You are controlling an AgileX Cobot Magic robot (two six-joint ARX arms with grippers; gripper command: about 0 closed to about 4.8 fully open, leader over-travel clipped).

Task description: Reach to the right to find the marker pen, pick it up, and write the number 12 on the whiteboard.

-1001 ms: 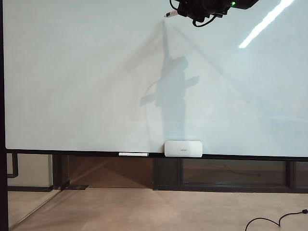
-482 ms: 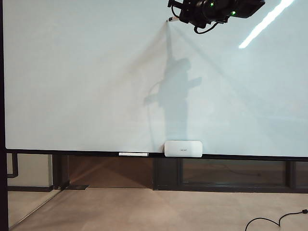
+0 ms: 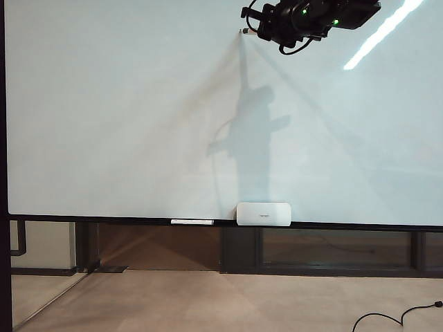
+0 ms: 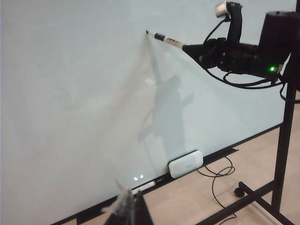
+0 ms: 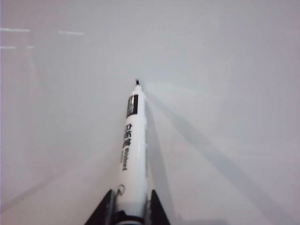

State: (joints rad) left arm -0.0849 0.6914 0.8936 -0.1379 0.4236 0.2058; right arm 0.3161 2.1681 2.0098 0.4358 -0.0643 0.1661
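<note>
The whiteboard [image 3: 104, 104] fills most of the exterior view. High on it, right of centre, my right gripper [image 3: 259, 28] is shut on the marker pen [image 3: 246, 30]. In the right wrist view the white pen [image 5: 131, 154] sticks out from between the dark fingers [image 5: 105, 208], and its black tip meets its own shadow on the board [image 5: 234, 70]. The left wrist view shows the pen [image 4: 166, 39] from the side, its tip at the board [image 4: 70, 93]. My left gripper [image 4: 133, 208] is held up clear of the board, fingertips together. The number 12 is out of view; the board looks bare.
A white eraser block [image 3: 264, 214] and a long thin white marker [image 3: 192, 222] rest on the board's bottom ledge. A black cable [image 3: 387, 318] lies on the floor at the lower right. A dark stand post [image 4: 281, 154] rises beside the board in the left wrist view.
My right gripper has sunk a little with the pen and edged slightly right, bringing the tip down onto its shadow on the board. The eraser and ledge marker have not moved.
</note>
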